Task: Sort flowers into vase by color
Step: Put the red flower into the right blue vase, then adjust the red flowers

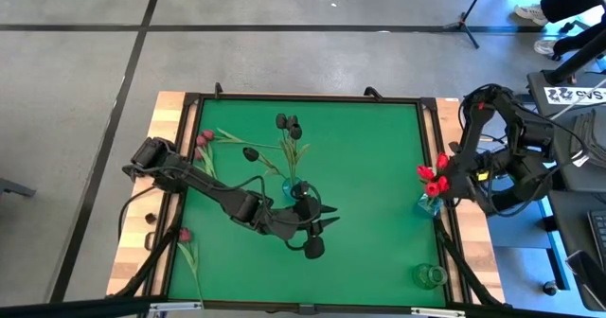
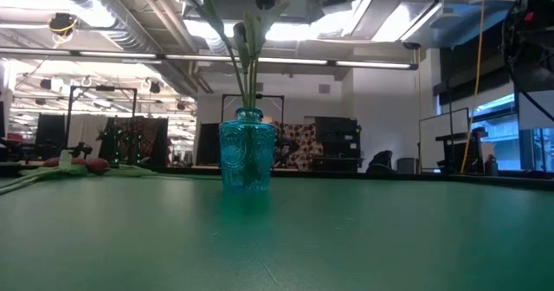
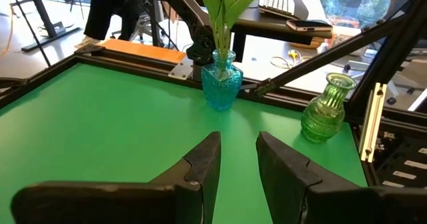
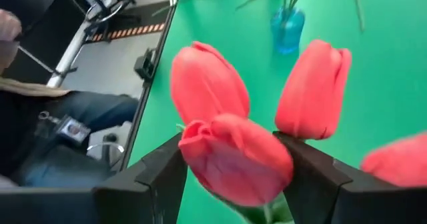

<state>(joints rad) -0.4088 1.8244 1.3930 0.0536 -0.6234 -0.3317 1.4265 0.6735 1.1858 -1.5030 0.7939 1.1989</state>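
A blue vase (image 1: 294,188) in the middle of the green mat holds black tulips (image 1: 289,124); it also shows in the low view (image 2: 248,148). My left gripper (image 1: 324,218) hovers just to its near right, open and empty (image 3: 238,139). At the mat's right edge a second blue vase (image 1: 431,205) holds red tulips (image 1: 434,174). My right gripper (image 1: 448,181) is at those heads, open, its fingers either side of one red head (image 4: 233,159). Maroon-pink tulips lie flat on the mat at the far left (image 1: 204,138) and near left (image 1: 186,235). My right gripper has a red tulip head (image 4: 200,151) between its fingers (image 4: 163,174), coming at it slanting down from the table's right side. The head fills the gap, and I cannot tell whether either finger touches it. Its stem runs down out of view.
An empty green glass vase (image 1: 432,275) stands at the near right corner, also seen past the left fingers (image 3: 327,109). A black frame (image 1: 428,105) rims the mat. A seated person (image 4: 60,137) is beyond the table's edge in the right wrist view.
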